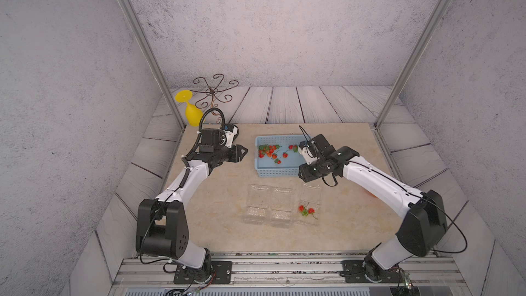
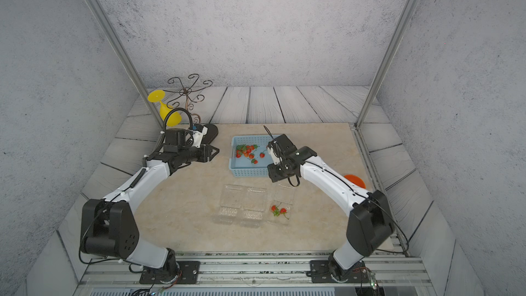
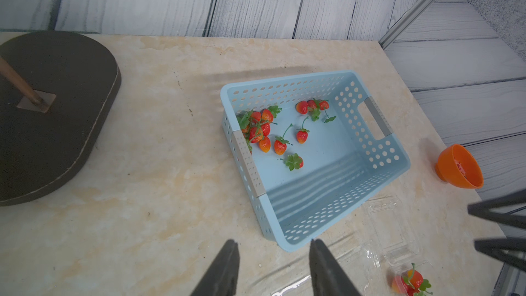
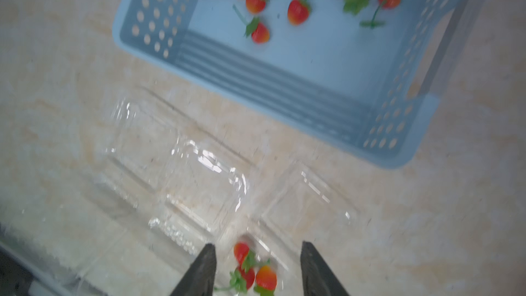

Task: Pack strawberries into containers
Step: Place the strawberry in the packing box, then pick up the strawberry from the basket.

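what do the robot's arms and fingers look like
The left arm and right arm have white curved links with black joint housings. A black corrugated hose loops above the left; a thin black cable runs along the right. The fingers are dark, tapered and pointed.

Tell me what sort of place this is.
Probably a robot test cell, staged rather than a real kitchen. A left arm and right arm are mounted on an aluminium rail. Printed wall panels hang on metal posts, and strawberries sit in a blue basket.
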{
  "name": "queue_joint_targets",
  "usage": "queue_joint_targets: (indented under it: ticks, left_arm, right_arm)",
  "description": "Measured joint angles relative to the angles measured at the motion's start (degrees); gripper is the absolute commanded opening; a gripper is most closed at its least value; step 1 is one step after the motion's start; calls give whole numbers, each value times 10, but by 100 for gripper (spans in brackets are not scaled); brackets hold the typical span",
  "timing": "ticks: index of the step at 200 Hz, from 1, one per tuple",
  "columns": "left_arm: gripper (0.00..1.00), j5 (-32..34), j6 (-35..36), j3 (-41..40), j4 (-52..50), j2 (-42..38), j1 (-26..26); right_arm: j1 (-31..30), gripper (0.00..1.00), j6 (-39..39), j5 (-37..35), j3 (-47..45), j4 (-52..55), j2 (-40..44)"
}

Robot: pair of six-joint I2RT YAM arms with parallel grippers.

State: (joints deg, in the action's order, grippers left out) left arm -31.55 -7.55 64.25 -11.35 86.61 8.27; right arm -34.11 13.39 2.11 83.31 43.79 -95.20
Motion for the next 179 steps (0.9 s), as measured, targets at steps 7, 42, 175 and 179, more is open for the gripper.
queue_joint_targets:
  ticks: [7,42,175,179]
  left_arm:
    - [45,0,0,0,0,0,0]
    - [45,0,0,0,0,0,0]
    - [45,0,0,0,0,1,0]
    - [45,0,0,0,0,1,0]
  right_arm:
    - [8,50,-2,-4,37,-5,-36]
    - [57,51,11,12,183,-37,-197]
    - [90,51,148,103,392,-64,-436]
    - [90,50,150,103,395,-64,-440]
